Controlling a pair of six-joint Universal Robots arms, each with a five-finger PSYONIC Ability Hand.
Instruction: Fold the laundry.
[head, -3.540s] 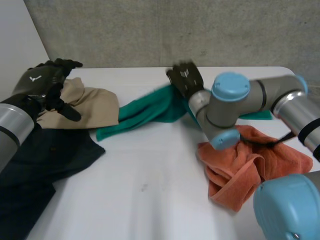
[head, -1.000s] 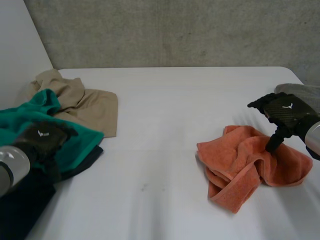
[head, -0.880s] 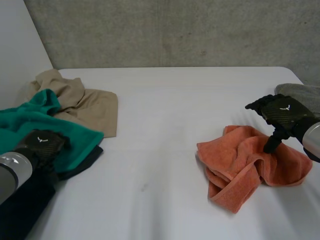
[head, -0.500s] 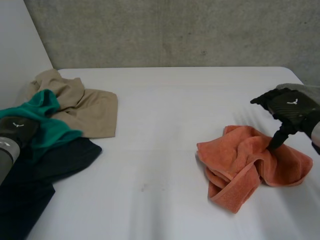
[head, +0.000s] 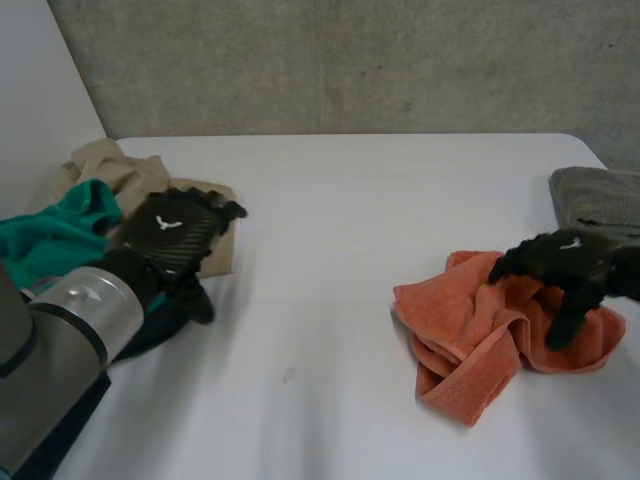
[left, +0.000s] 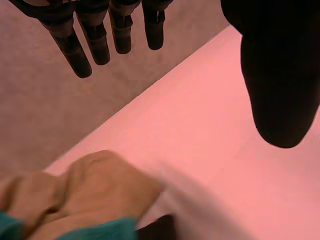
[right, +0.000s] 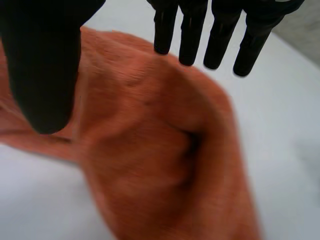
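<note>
Only the grey cloth on the white table (head: 330, 250) is folded so far, and the rest of the job looks to be ahead. In the head view a crumpled orange terry towel (head: 470, 340) lies at lower right, a folded grey cloth (head: 590, 195) sits at the right edge, and a tan garment (head: 105, 165), a teal cloth (head: 50, 240) and a dark navy garment (head: 150, 332) are heaped at the left. The left hand (head: 170, 228) hangs over that heap and the right hand (head: 562, 262) over the orange towel. The left wrist view shows the left hand's fingers (left: 75, 47) straight, thumb wide apart, holding nothing above the tan garment. In the right wrist view the right hand's fingers (right: 187, 35) are straight and unclenched, close over the orange towel; contact cannot be told.
</note>
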